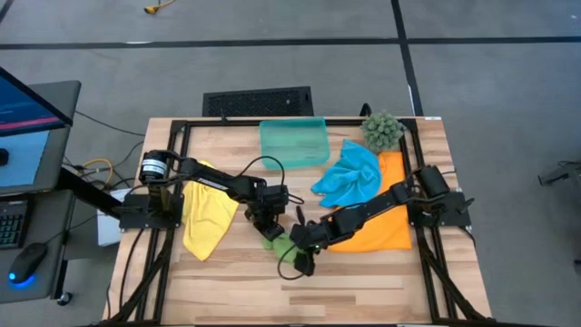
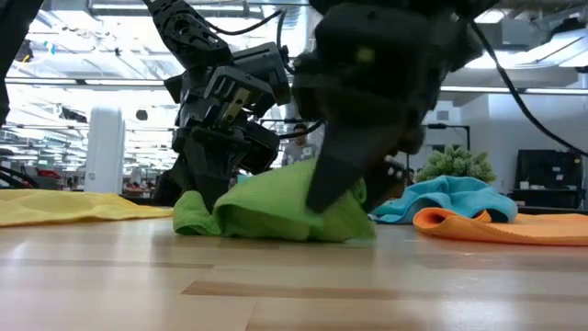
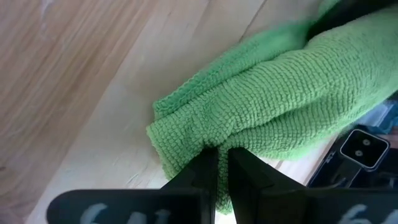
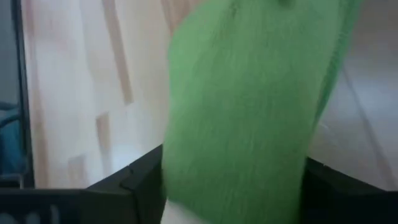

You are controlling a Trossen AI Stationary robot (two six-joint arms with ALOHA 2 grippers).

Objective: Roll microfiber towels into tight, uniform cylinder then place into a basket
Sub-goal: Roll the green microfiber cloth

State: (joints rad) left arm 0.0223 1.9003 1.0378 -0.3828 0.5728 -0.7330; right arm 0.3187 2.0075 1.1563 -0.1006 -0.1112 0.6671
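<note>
Left end effector (image 3: 219, 163) is clenched on one end of the green towel (image 1: 277, 243), its two dark fingers (image 3: 200, 174) pinched almost together with a fold of cloth between them. Right end effector (image 1: 298, 250) stands spread wide around the other part of the same towel: in the right wrist view the green cloth fills the gap between the fingers (image 4: 140, 180), but whether they press it cannot be told. Both end effectors meet at the middle of the wooden surface (image 1: 363, 277), toward its near edge.

The green towel lies bunched on the surface in a loose, partly rolled lump. The yellow towel (image 1: 207, 213) lies spread at the left, under the left arm. The orange towel (image 1: 386, 227) lies flat at the right, under the right arm, with the crumpled blue towel (image 1: 349, 174) just beside it and overlapping its far-left corner. The basket (image 1: 294, 143) sits at the far edge of the surface, near the middle, well apart from the green towel. A spiky green plant ball (image 1: 382, 130) stands to its right at the far edge.
</note>
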